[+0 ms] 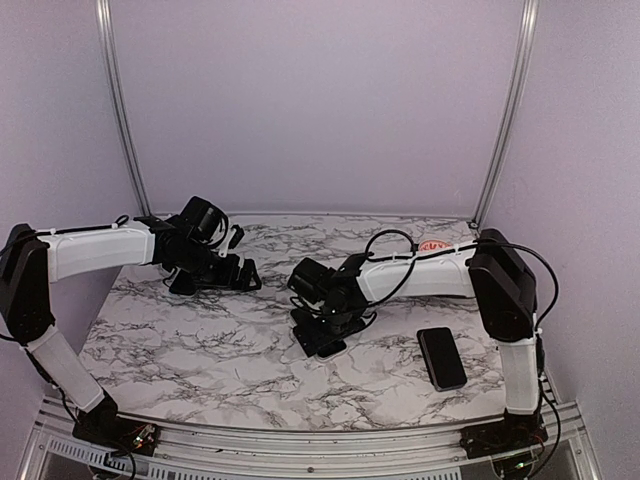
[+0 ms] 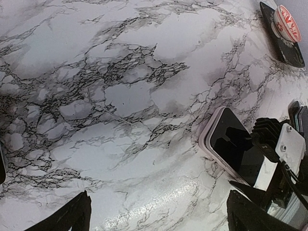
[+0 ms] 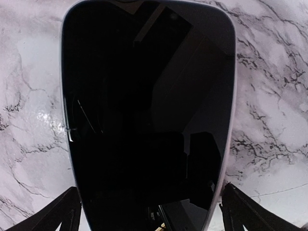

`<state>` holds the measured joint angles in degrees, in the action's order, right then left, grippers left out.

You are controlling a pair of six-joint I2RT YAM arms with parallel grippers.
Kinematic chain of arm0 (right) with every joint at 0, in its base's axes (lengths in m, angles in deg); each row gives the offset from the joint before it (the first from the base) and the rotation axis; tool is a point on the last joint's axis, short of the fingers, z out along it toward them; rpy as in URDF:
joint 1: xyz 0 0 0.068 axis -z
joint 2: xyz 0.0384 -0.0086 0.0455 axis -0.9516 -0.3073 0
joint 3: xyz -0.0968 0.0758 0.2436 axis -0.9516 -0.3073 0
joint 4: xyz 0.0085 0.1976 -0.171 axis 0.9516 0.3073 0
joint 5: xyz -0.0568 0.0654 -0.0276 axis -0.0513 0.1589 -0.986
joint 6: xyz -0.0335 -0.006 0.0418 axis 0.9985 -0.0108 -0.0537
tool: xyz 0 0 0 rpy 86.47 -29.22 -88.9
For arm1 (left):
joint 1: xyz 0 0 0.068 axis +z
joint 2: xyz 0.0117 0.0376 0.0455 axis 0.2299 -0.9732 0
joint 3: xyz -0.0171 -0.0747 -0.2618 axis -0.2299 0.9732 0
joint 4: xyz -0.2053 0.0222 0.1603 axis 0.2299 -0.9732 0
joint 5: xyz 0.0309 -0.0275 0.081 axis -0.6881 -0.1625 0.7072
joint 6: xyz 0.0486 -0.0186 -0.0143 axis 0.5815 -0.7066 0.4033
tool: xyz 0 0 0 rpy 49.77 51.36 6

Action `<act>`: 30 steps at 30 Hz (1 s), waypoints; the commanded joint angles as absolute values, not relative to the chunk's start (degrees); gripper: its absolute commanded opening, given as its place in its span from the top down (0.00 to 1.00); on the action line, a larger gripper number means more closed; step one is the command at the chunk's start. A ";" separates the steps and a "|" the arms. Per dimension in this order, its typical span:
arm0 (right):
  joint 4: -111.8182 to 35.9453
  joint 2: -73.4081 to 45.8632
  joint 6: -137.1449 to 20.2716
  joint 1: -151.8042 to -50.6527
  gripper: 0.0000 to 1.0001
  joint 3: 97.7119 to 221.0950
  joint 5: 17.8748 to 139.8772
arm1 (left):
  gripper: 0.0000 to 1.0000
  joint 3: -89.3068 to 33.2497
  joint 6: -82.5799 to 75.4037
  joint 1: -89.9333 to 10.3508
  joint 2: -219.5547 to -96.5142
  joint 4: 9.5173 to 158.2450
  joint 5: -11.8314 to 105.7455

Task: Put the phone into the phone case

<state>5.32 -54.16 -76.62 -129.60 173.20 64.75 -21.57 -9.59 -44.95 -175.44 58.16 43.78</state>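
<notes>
Straddling the phone [image 3: 149, 120] at the bottom of its own view, the right end effector [image 3: 149, 190] is spread wide, a finger beside each long edge, gripping nothing; it is plainly the nearer arm. The phone lies screen up on the bench [image 1: 200, 340], long axis straight up that frame, top end untellable. Farther off, the left end effector [image 2: 159, 207] gapes empty. Farthest, upper right in its view, lies the black phone case [image 2: 284, 48].

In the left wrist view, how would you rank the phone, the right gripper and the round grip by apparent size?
1. phone and right gripper: about alike, unranked; the gripper covers part of the phone and runs off frame.
2. round grip: smallest, though farther away.
</notes>
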 commanded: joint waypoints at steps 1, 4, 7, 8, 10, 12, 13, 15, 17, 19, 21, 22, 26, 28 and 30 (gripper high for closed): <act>9.15 -54.36 -73.58 -126.93 0.02 172.97 67.10 | 0.01 -20.90 -9.42 -44.67 -174.85 59.16 43.21; 7.97 -54.97 -71.91 -126.51 0.05 173.30 67.76 | 0.01 -20.90 -9.40 -44.67 -174.83 59.12 43.21; 7.48 -56.06 -71.32 -126.50 0.08 173.36 68.77 | 0.01 -20.90 -9.30 -44.58 -174.91 59.13 43.35; 7.38 -56.36 -71.37 -126.51 0.09 173.14 68.72 | 0.01 -20.90 -9.34 -44.58 -174.90 59.15 43.35; 7.17 -56.52 -71.24 -126.46 0.12 172.67 68.20 | 0.01 -20.90 -9.34 -44.58 -174.91 59.16 43.19; 6.73 -56.75 -70.97 -126.50 0.17 172.38 67.97 | 0.01 -20.89 -9.40 -44.58 -174.85 59.17 43.26; 6.39 -56.91 -70.71 -126.51 0.20 172.37 68.06 | 0.01 -20.90 -9.41 -44.58 -174.85 59.19 43.19; 6.02 -57.21 -70.51 -126.51 0.28 172.60 68.35 | 0.01 -20.90 -9.41 -44.58 -174.90 59.16 43.14; 5.86 -57.32 -70.33 -126.51 0.36 172.75 68.67 | 0.01 -20.90 -9.33 -44.51 -174.91 59.19 43.18; 5.74 -57.01 -70.14 -126.51 0.43 172.89 68.64 | 0.01 -20.90 -9.33 -44.49 -174.89 59.19 43.21; 5.33 -56.30 -69.93 -126.51 0.50 172.74 68.79 | 0.01 -20.90 -9.38 -44.49 -174.91 59.18 43.25; 5.06 -55.96 -69.98 -126.49 0.54 172.57 68.91 | 0.01 -20.90 -9.40 -44.49 -174.98 59.12 43.23; 3.05 -53.61 -70.02 -126.66 0.73 171.58 69.25 | 0.01 -20.81 -9.21 -44.49 -175.08 59.19 43.62; 0.63 -51.52 -70.04 -126.76 0.76 170.14 69.14 | 0.01 -20.73 -9.11 -44.49 -175.21 59.16 44.27; -3.61 -49.18 -70.10 -126.76 0.79 167.44 68.86 | 0.01 -20.85 -8.87 -44.49 -175.47 59.31 44.13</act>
<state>3.49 -52.54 -70.54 -126.86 171.10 67.92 -21.57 -9.57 -44.86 -175.47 58.18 43.73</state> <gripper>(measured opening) 0.747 0.988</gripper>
